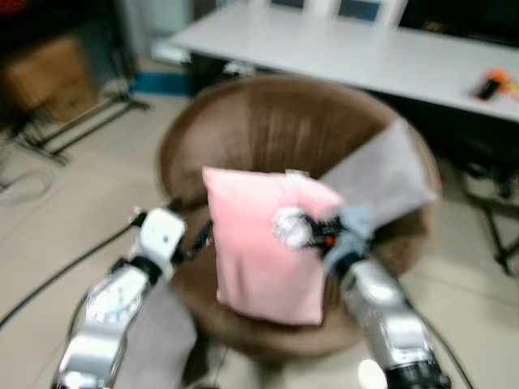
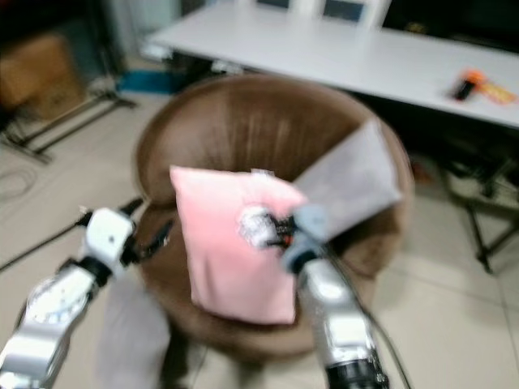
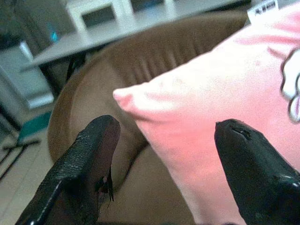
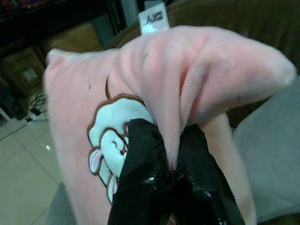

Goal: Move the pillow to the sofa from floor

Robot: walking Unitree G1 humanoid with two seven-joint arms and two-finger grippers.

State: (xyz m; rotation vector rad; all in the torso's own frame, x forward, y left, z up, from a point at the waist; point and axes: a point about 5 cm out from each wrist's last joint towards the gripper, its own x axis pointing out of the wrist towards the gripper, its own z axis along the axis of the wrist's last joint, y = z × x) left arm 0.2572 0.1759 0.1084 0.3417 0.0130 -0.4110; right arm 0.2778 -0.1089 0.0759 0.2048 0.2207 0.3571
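The right gripper (image 4: 171, 176) pinches a fold of the pink pillow (image 1: 263, 243) between its closed fingers, holding it upright over the seat of the round brown sofa (image 1: 268, 130) beside a grey cushion (image 1: 381, 174), while the left gripper (image 3: 164, 164) waits spread wide just beside the pillow's edge.

Pink pillow (image 1: 263, 247) with white embroidered figure and white tag, held upright, pinched at one edge, over round brown sofa (image 1: 268, 130) seat.
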